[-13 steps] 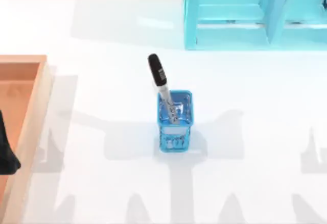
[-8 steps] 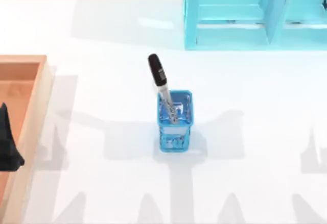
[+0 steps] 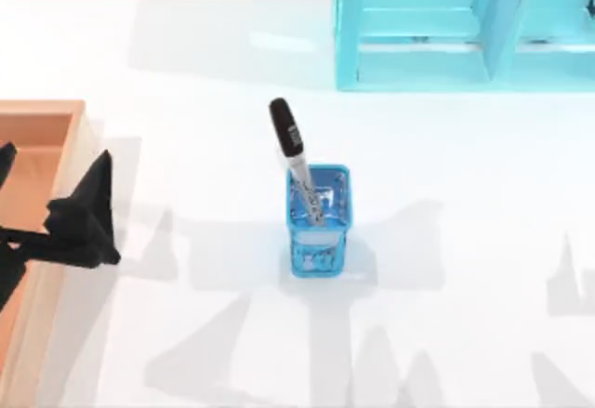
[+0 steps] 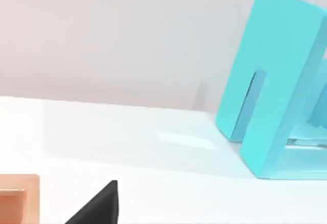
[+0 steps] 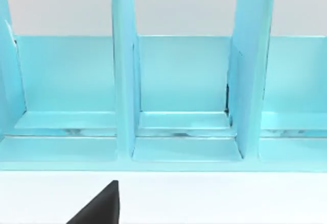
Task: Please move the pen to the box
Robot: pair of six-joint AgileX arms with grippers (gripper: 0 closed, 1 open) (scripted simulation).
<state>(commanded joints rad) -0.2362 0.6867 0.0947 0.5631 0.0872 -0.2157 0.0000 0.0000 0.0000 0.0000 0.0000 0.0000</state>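
No text can be read: the slim silver-grey marker pen [image 3: 296,155], standing in the translucent blue square cup [image 3: 318,220], bears dark print too small to decipher.

box [image 3: 42,111]: cut off at left edge | pen [image 3: 290,148]: tip hidden in blue cup [image 3: 319,231]

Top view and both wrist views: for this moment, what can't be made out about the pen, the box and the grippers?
- Pen: in the top view its lower end sits inside the blue cup, blurred by the translucent walls.
- Box: cut off by the top view's left edge; its full extent is unknown.
- Left gripper: a dark shape over the box rim in the top view; finger opening unreadable.
- Right gripper: one dark fingertip at the right wrist view's edge, facing the cyan shelf.
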